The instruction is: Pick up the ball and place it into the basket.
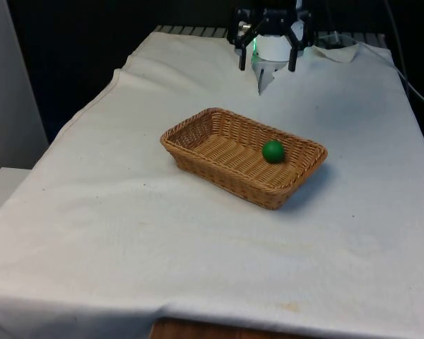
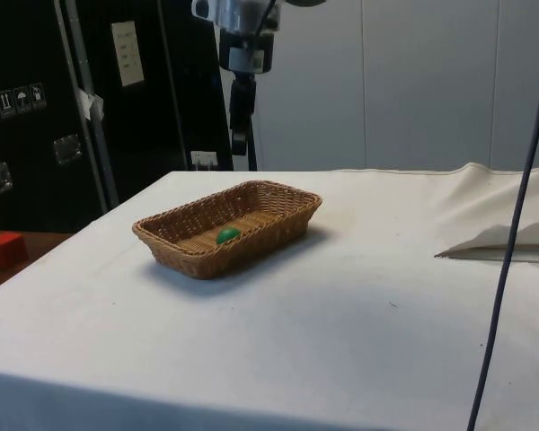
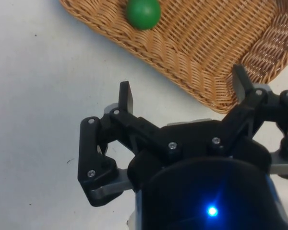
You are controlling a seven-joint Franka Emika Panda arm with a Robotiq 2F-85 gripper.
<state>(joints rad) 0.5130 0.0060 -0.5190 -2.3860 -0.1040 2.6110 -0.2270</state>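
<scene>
Gripper (image 1: 266,65): black two-finger tool, held high above the far end of the table, well apart from the basket; in the side view (image 2: 241,135) it hangs above and behind the basket's far rim
Fingers (image 3: 126,98): spread wide, nothing between them; in the wrist view the cloth and a corner of the basket show in the gap
Arm: white, comes down from the top of the front view to the gripper; in the side view its lower part shows above the table
Ball (image 1: 273,150): green, round, lies inside the basket on its woven floor, near the wall at the front view's right; in the side view (image 2: 227,235) it sits low behind the near wall, partly hidden by the rim; in the wrist view (image 3: 142,12) it rests close to the basket's edge
Basket (image 1: 191,160): brown wicker, rectangular, shallow, stands flat about mid-table, turned at an angle to the table's edges (image 2: 175,246) (image 3: 192,72)
Cloth (image 1: 127,233): white, covers the table, wrinkled and folded at the far end
Red block (image 2: 6,249): on a dark surface beyond the table's edge in the side view
</scene>
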